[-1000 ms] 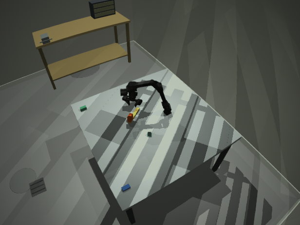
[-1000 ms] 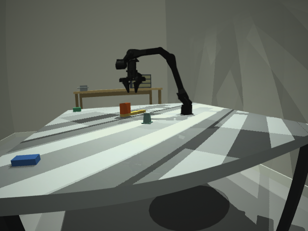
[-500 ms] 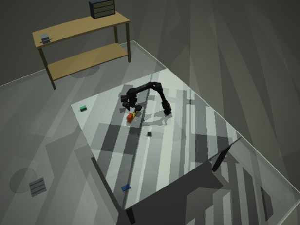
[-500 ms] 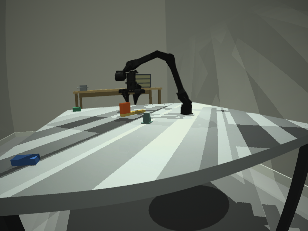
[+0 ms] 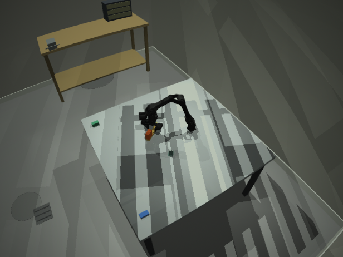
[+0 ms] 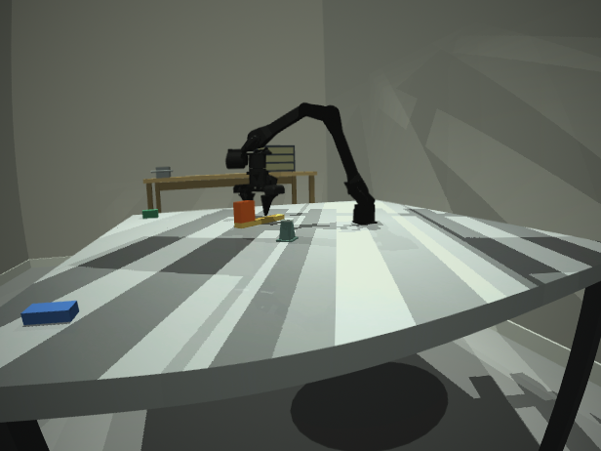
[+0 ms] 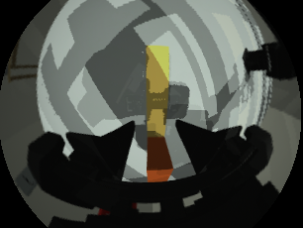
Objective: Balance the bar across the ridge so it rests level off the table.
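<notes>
Above the yellow bar [image 5: 153,130] [image 6: 265,221] [image 7: 157,89]: pincer [image 5: 152,128] [image 6: 257,207] [image 7: 155,122] wide open (holding nothing).

Smooth, faintly glossy tabletop [image 5: 195,167] [image 6: 312,293] — matt plastic-looking blue block [image 5: 143,214] [image 6: 50,312], wood-look workbench [image 5: 92,31] [image 6: 210,179]

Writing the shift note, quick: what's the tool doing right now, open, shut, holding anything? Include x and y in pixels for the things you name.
Tool [image 6: 256,209] [image 7: 155,122]: open, holding nothing, its fingers apart above the yellow bar [image 6: 260,222] [image 7: 157,81].
</notes>
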`<state>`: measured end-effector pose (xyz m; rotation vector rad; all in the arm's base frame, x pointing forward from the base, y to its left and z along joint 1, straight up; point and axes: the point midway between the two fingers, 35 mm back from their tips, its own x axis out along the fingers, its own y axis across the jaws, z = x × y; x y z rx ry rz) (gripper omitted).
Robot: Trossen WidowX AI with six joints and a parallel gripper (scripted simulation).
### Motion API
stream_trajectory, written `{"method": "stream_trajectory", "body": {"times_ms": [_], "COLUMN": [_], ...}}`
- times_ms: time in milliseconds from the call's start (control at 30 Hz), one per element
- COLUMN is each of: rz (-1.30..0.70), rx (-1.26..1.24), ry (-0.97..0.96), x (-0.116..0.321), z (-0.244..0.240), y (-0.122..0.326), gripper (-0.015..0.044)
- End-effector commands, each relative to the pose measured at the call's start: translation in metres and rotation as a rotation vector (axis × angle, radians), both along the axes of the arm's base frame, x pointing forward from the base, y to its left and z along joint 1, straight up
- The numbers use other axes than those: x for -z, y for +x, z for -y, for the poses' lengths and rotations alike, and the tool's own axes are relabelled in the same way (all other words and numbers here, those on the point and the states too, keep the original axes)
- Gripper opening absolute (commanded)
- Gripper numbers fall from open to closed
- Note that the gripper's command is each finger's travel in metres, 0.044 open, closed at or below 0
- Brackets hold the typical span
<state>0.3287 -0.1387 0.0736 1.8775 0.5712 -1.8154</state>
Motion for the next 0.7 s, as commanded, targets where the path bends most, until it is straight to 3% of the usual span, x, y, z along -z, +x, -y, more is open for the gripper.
{"method": "stream_trajectory", "body": {"times_ms": [0,667], "rz": [-0.01,-0.01], "rx": [0.005,0.005], "ry": [0.01,0.01], "x": [0.009,0.023], "z": [-0.001,-0.001], "y": [-0.001,-0.001], "gripper": [0.0315,0.0315]}}
